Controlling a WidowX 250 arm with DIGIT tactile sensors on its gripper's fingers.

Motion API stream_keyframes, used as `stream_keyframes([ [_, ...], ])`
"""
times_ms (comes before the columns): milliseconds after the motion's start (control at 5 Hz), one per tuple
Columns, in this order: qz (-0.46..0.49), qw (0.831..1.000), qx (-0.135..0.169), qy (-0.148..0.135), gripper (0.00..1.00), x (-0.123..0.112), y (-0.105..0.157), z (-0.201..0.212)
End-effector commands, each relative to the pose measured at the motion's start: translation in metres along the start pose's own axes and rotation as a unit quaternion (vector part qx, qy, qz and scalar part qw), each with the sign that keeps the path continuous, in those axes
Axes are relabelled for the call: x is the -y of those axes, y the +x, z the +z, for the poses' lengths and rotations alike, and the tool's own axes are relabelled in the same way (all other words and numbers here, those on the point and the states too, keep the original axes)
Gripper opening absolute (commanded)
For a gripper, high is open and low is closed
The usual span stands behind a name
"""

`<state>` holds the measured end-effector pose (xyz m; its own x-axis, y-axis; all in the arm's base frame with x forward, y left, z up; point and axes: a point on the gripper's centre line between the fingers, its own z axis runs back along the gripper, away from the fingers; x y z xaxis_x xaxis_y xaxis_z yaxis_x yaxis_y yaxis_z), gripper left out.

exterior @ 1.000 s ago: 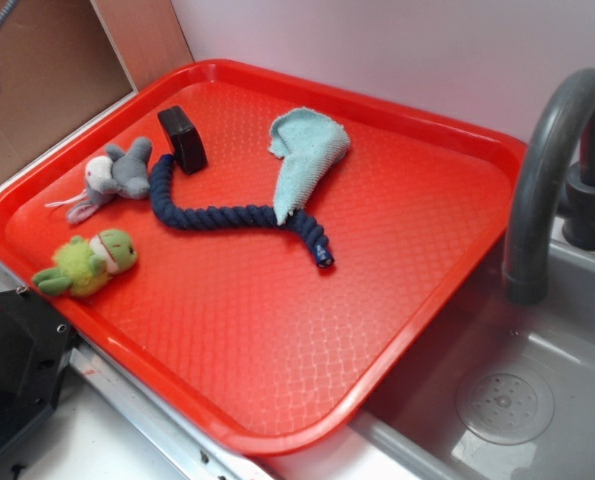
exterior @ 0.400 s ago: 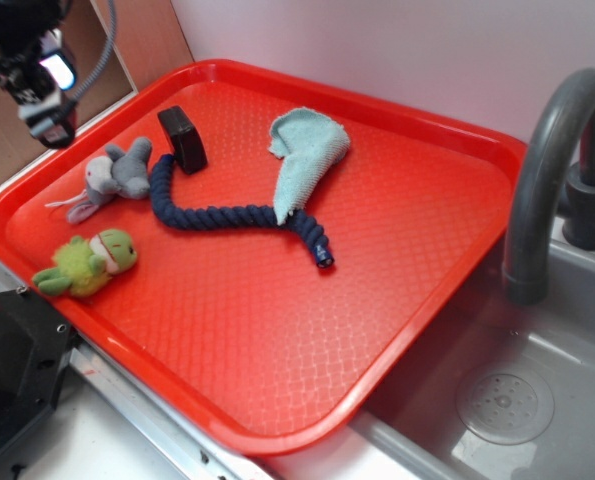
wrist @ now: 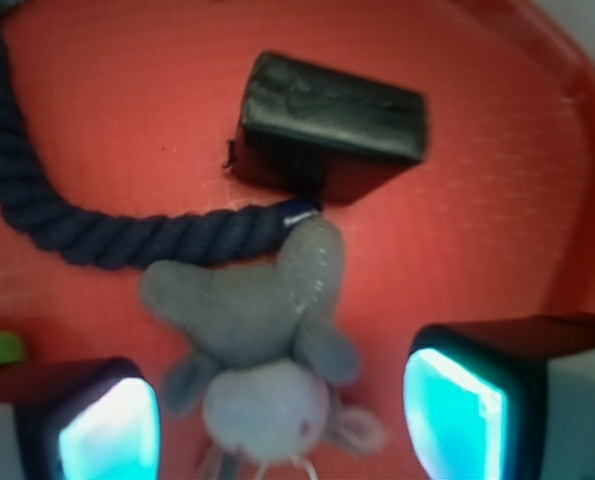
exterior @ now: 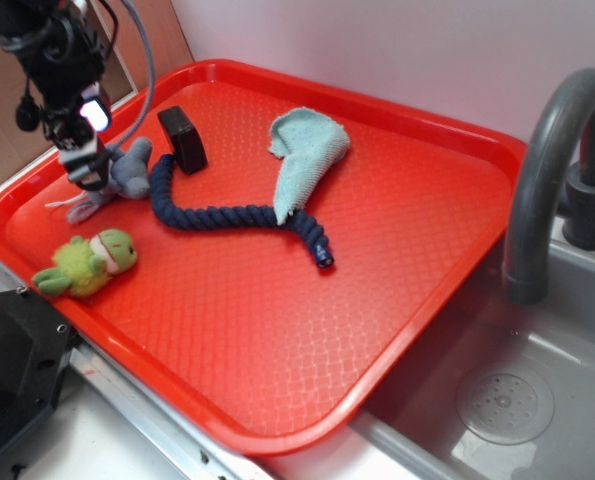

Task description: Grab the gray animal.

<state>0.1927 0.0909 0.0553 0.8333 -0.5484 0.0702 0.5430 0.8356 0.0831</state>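
**Pincer poised over gray mouse on red tray**

The pincer [exterior: 89,165] hangs above the gray mouse [exterior: 120,172] at the far left of the red tray [exterior: 397,290], its fingers [wrist: 107,425] spread apart with the toy's pale head between them in the wrist view, neither pad touching it. The mouse lies flat, its rear end against one end of the blue rope [exterior: 212,212], just beside a black block [exterior: 182,138]. The green frog [exterior: 89,262] sits nearer, at the tray's left edge. A light blue cloth [exterior: 305,155] lies farther right, draped over the rope. At right, a gray faucet [exterior: 547,170] arches over the sink [exterior: 537,400].
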Motion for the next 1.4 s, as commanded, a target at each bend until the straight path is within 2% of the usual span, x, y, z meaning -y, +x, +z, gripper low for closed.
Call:
stream_keyframes([
  [0,-0.004,1.000,-0.020,-0.014,1.00,-0.007,-0.002,-0.033],
  [400,-0.032,0.999,-0.018,-0.038,0.97,0.003,0.008,-0.051],
  [600,-0.036,0.999,-0.019,-0.037,0.00,0.005,0.010,-0.049],
  [800,0.007,1.000,-0.012,-0.020,0.00,0.008,0.007,-0.027],
  [1000,0.097,0.995,-0.033,-0.005,0.00,0.008,0.006,0.010],
  [1200,0.141,0.990,-0.010,-0.030,0.00,0.015,0.010,0.049],
])
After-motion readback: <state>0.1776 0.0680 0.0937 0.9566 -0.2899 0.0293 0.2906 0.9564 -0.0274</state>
